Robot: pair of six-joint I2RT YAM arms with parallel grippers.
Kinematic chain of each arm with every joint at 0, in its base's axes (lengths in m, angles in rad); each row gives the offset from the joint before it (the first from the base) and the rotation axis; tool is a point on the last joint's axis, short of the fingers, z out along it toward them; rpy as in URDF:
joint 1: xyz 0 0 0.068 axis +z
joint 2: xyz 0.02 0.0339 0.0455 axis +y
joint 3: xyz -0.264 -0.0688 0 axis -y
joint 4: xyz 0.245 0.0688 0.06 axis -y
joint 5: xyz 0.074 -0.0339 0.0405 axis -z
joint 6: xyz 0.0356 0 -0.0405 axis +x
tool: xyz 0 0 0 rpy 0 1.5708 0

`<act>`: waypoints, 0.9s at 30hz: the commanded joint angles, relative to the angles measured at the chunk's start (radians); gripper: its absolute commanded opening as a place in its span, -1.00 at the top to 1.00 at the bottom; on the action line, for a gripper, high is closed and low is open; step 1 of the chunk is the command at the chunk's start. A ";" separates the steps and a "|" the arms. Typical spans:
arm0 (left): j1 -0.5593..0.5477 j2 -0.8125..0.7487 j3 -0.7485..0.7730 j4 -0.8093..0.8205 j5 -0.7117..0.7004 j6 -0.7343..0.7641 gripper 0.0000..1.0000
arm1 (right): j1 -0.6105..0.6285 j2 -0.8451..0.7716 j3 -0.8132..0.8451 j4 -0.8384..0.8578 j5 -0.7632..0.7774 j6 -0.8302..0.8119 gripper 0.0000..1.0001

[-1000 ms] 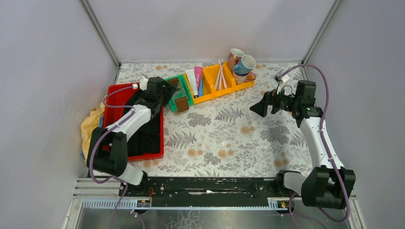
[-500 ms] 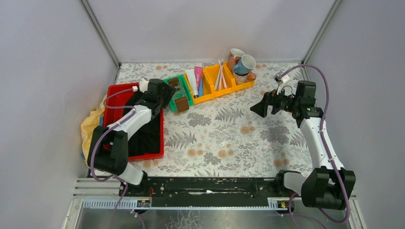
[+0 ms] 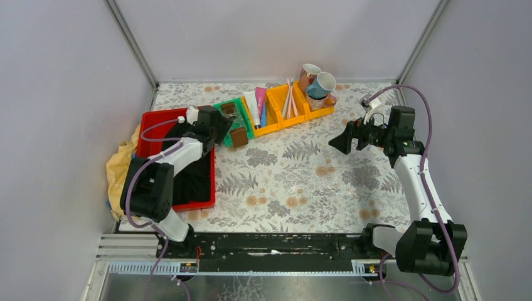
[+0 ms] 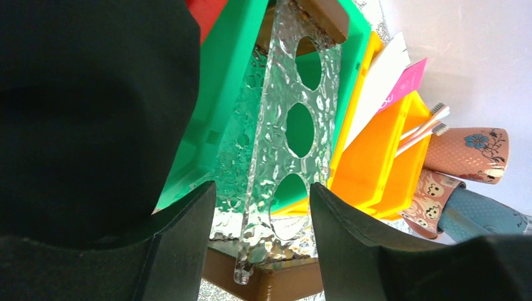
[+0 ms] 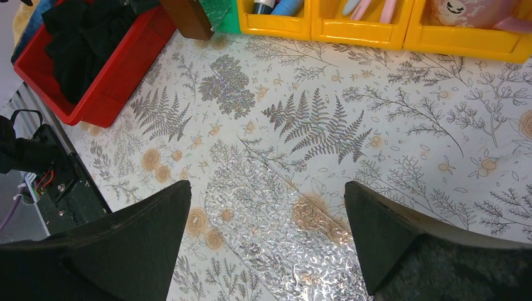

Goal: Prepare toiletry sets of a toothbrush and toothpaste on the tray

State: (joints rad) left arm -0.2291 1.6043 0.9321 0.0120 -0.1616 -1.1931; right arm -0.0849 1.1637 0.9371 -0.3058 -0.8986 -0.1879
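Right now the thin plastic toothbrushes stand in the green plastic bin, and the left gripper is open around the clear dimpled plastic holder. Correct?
Not quite. The thin plastic toothbrushes stand in a yellow plastic bin, not the green plastic bin; the top external view shows it. The left gripper is indeed open around the clear dimpled plastic holder.

The left gripper (image 3: 222, 128) sits at the green bin (image 3: 246, 116), while the right gripper (image 3: 339, 142), seemingly open, hangs over the table (image 3: 295, 182).
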 commanded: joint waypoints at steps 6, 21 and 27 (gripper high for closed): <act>-0.004 0.027 -0.035 0.148 0.019 -0.019 -0.19 | 0.001 -0.024 0.003 0.011 0.009 -0.022 -0.99; 0.015 0.004 -0.119 0.276 0.052 -0.115 0.37 | 0.000 -0.028 0.002 0.009 0.010 -0.023 -0.99; 0.024 -0.028 -0.157 0.355 0.065 -0.119 0.71 | -0.001 -0.030 0.003 0.009 0.012 -0.022 -0.98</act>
State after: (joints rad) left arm -0.2176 1.6096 0.8074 0.2710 -0.0975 -1.3106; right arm -0.0849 1.1641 0.9371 -0.3061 -0.8982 -0.1913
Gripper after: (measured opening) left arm 0.259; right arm 0.992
